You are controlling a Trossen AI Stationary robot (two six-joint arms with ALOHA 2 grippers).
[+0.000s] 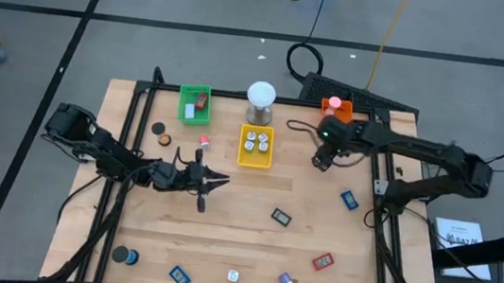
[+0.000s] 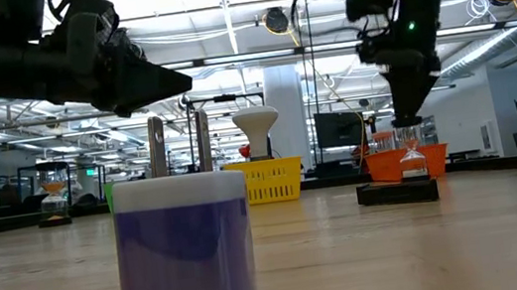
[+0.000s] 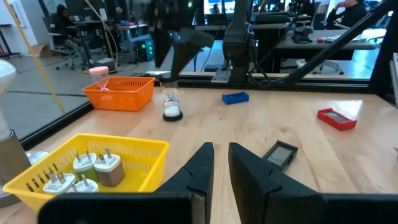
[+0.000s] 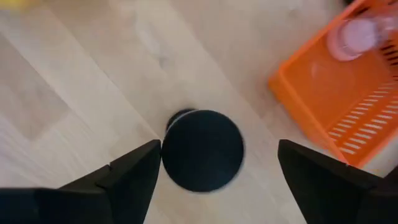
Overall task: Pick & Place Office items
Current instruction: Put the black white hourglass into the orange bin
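The right end effector (image 1: 323, 161) hangs over the pale wooden surface (image 1: 242, 226) just in front of the orange rectangular plastic tray (image 1: 339, 111), its 2 dark fingers (image 4: 127, 171) spread wide and empty; straight below it stands a small hourglass with black round caps (image 4: 202, 149), upright on the wood and touched by neither finger. In the low view that hourglass (image 2: 413, 160) sits directly beneath the end effector, and a pink round piece (image 4: 354, 34) lies inside the orange tray. The left end effector (image 1: 209, 182) is held left of centre, pointing toward the middle of the surface, its fingers (image 3: 199, 168) nearly closed with a narrow gap and nothing between them. The yellow rectangular tray (image 1: 253, 158) near the back centre holds 4 white plug adapters (image 3: 93, 168), and behind it stands a white-domed metal cylinder (image 1: 260, 102). The green rectangular tray (image 1: 197, 92) at back left holds a small red piece. The other office items lie scattered: a dark rectangular piece (image 1: 281, 217) near the centre, a blue piece (image 1: 349, 200) to the right, a red rectangular piece (image 1: 322, 261), a blue piece (image 1: 180, 273), a silvery-white round bit (image 1: 233, 276) and a purple-and-white cylinder (image 1: 286, 280) along the front, a black roll (image 1: 126, 257) at front left, and 2 dark round bits (image 1: 161, 133) and a pink bit (image 1: 205, 140) near the green tray.
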